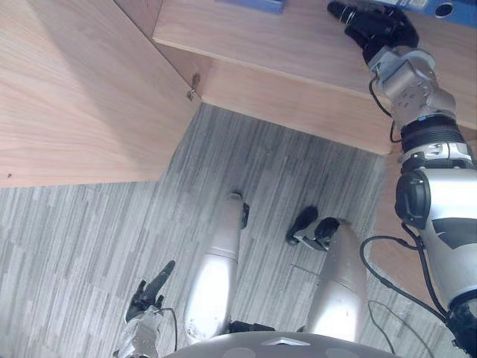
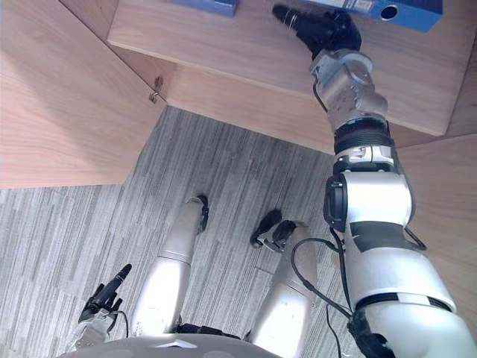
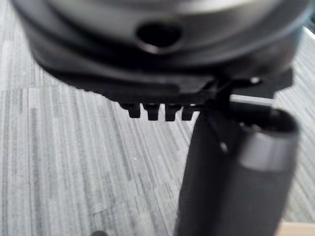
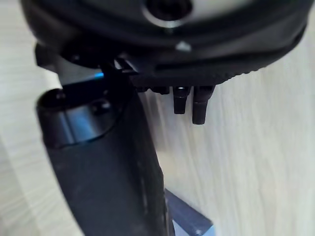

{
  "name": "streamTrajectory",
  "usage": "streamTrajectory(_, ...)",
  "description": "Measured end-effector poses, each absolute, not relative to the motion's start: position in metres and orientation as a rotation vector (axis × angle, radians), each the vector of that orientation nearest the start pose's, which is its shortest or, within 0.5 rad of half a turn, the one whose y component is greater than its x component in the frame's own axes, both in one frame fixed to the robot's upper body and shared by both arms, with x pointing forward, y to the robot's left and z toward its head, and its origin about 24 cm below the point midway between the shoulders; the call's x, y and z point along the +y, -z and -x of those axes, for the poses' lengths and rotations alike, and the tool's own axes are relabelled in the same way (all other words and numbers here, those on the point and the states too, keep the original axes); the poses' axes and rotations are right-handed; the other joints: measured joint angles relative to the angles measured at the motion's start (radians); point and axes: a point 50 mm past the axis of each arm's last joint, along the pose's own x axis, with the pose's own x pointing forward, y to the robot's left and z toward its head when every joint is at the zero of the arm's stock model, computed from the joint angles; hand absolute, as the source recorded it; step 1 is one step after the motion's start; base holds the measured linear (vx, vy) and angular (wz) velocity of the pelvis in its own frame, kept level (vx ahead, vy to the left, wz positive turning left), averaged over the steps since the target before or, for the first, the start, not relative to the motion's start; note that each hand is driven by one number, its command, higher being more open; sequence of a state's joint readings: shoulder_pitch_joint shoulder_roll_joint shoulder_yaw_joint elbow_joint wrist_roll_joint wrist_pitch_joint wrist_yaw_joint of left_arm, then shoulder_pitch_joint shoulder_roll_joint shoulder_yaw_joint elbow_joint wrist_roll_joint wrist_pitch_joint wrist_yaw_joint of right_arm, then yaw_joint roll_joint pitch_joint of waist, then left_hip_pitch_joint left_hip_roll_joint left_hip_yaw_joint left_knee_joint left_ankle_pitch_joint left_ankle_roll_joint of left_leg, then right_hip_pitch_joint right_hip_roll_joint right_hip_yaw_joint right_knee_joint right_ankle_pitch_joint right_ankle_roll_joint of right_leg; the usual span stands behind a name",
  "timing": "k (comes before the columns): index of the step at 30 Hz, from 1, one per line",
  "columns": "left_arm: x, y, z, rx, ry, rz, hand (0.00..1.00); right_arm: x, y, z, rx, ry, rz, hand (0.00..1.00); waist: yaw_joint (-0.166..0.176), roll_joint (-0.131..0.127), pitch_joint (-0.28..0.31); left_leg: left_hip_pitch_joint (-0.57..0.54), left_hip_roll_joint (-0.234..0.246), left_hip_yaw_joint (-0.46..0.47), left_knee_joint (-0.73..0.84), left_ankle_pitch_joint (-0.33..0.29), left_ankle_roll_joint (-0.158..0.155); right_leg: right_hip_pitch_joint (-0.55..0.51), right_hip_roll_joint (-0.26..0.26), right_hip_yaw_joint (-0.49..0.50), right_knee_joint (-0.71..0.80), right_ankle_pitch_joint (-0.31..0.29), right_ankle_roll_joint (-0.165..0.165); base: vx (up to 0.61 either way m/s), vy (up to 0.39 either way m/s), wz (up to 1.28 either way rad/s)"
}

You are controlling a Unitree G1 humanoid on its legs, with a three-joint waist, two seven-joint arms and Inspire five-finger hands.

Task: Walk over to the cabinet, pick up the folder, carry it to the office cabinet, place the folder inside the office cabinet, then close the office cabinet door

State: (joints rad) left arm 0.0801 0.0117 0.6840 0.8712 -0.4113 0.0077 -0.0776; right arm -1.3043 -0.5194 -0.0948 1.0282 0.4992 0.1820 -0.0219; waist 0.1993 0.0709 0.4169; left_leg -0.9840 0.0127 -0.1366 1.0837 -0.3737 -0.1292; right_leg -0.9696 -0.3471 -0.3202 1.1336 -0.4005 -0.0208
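A blue folder (image 1: 440,9) (image 2: 387,10) with a round finger hole lies on the wooden shelf (image 1: 283,41) of the open cabinet, at the far right. My right hand (image 1: 376,28) (image 2: 322,27) is stretched over that shelf just left of the folder, fingers straight and holding nothing. I cannot tell whether it touches the folder. In the right wrist view the thumb (image 4: 108,162) lies over pale wood, with a blue corner (image 4: 189,223) past it. My left hand (image 1: 151,289) (image 2: 106,292) hangs low over the floor, fingers straight and empty.
The cabinet's wooden door (image 1: 74,89) stands swung open on the left, with a metal hinge (image 1: 192,91) at its inner corner. A second blue item (image 1: 255,4) lies further left on the shelf. Grey striped carpet (image 1: 89,246) covers the floor below.
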Motion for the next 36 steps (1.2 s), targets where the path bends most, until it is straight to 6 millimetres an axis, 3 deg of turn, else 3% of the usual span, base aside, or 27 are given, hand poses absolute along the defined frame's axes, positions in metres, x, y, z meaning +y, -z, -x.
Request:
streamTrajectory(5,0.257,0.141,-0.092,0.743,-0.803,0.667,1.00,-0.248,-0.270,-0.414,-0.142,0.145,-0.070,1.00,0.014,-0.001,-0.029,0.000,0.002,0.002,-0.006,0.000,0.001,0.000,0.002,-0.001,-0.008,0.001,0.000,0.02,0.043,-0.01)
streamTrajectory(14,0.251,0.145,-0.089,0.760,-0.775,0.692,1.00,-0.249,-0.262,-0.413,-0.111,0.129,0.148,1.00,0.017,-0.007,-0.054,0.000,0.007,0.012,-0.008,-0.006,0.011,0.002,0.005,0.000,-0.024,0.009,0.005,0.02,0.048,-0.03)
streamTrajectory(20,0.248,0.146,-0.088,0.774,-0.767,0.699,1.00,-0.239,-0.262,-0.414,-0.118,0.082,0.349,1.00,0.016,-0.010,-0.056,0.000,0.015,0.020,-0.011,-0.008,0.013,0.000,0.011,0.003,-0.032,0.013,0.003,0.01,0.021,-0.04)
streamTrajectory(22,0.247,0.147,-0.088,0.777,-0.750,0.694,1.00,-0.232,-0.257,-0.413,-0.120,0.047,0.498,1.00,0.016,-0.020,-0.066,0.001,0.015,0.026,-0.017,-0.008,0.013,-0.006,0.011,0.009,-0.032,0.013,0.003,0.00,0.000,0.00)
streamTrajectory(24,0.241,0.147,-0.092,0.793,-0.705,0.678,1.00,-0.224,-0.251,-0.410,-0.116,-0.011,0.676,1.00,0.015,-0.029,-0.071,0.010,0.015,0.032,-0.023,-0.008,0.013,-0.004,0.011,0.016,-0.032,0.013,0.003,0.01,0.004,-0.02)
streamTrajectory(29,0.229,0.148,-0.099,0.812,-0.605,0.658,1.00,-0.202,-0.222,-0.408,-0.085,-0.159,0.889,1.00,0.007,-0.037,-0.078,0.023,0.017,0.038,-0.020,-0.013,0.019,0.006,0.015,0.023,-0.036,0.012,0.013,0.00,0.024,-0.04)
streamTrajectory(36,0.215,0.151,-0.092,0.861,-0.507,0.616,1.00,-0.208,-0.217,-0.398,-0.063,-0.212,1.095,1.00,0.011,-0.039,-0.076,0.023,0.019,0.058,-0.007,-0.026,0.039,0.002,0.016,0.043,-0.040,0.021,0.028,0.00,0.049,-0.06)
